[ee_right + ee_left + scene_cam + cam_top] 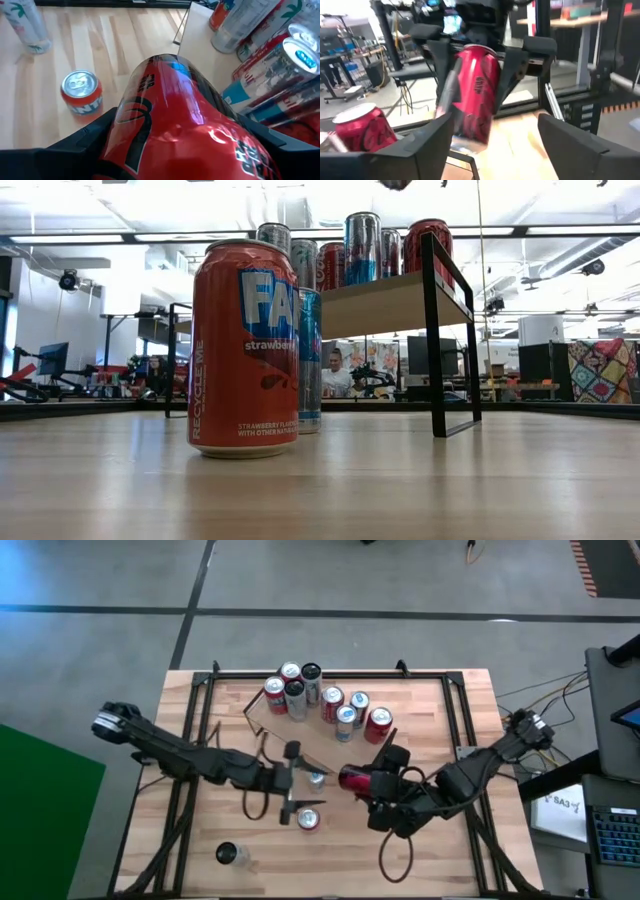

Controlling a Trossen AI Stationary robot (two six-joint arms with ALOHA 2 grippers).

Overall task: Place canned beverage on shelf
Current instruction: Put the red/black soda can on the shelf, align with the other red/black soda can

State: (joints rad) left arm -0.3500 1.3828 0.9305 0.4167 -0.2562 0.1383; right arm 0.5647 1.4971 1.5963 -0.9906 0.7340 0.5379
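A red can hangs above the middle of the table in my right gripper, which is shut on it. My left gripper stands open just to the can's left, level with it; its fingers stop short of the can's near end. The shelf, a light-wood plank on black frames, stands toward the table's far edge. Several cans stand upright on it. My right gripper pinches the red can's side wall between its two fingers, one on each side. The fingers slant down from the table's right and lie along the can. The can is tilted, its lower end toward my left gripper, clear of the table.
An orange can stands on the table near the grippers; in the low view it fills the foreground, a blue can behind it. A silver-topped can stands below the grippers. A pale can is at the near left.
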